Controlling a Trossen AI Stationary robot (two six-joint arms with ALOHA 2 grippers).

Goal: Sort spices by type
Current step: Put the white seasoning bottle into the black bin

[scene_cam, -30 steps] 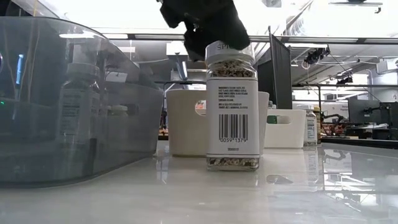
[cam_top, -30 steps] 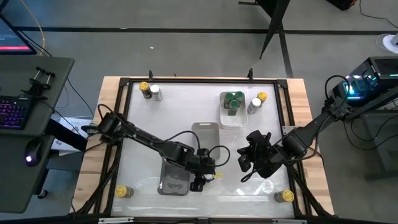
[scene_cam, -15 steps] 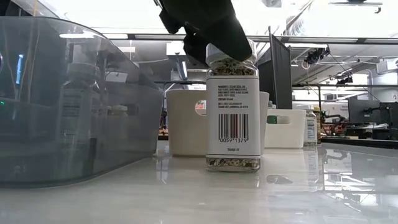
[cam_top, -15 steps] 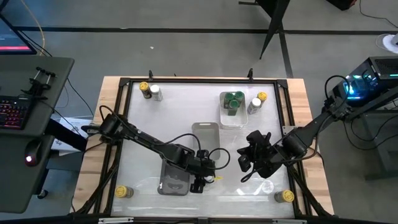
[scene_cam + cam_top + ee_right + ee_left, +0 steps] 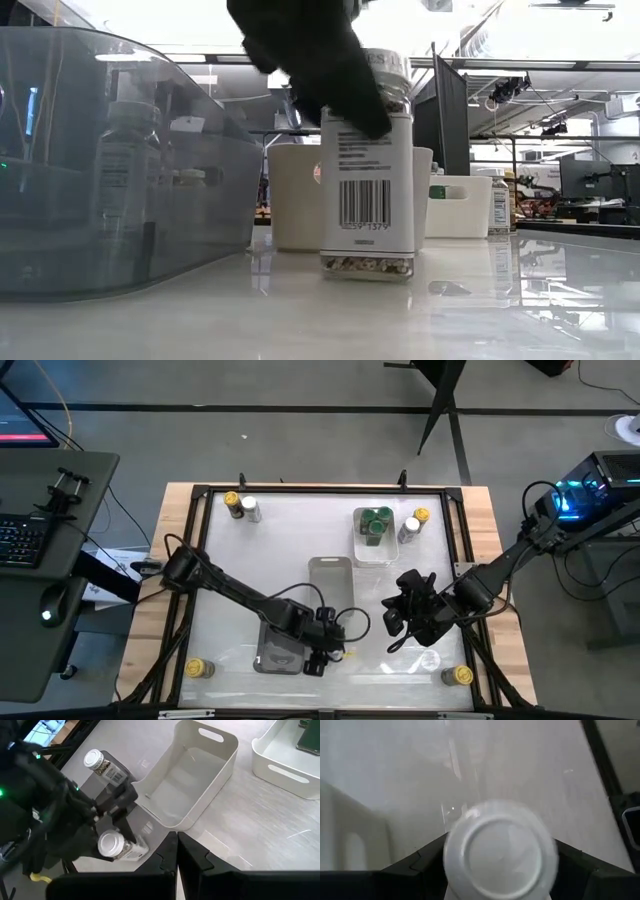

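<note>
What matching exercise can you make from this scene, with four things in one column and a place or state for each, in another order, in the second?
Things:
1. left gripper
2. right gripper
3. green-lidded jars
4. yellow-lidded jar

Places or states:
A. jaws shut, holding nothing
B. alone at the front left corner of the table
C. jaws part open around the white-lidded jar
D. inside the back tray

Pairs: 1-C, 2-A, 3-D, 4-B
</note>
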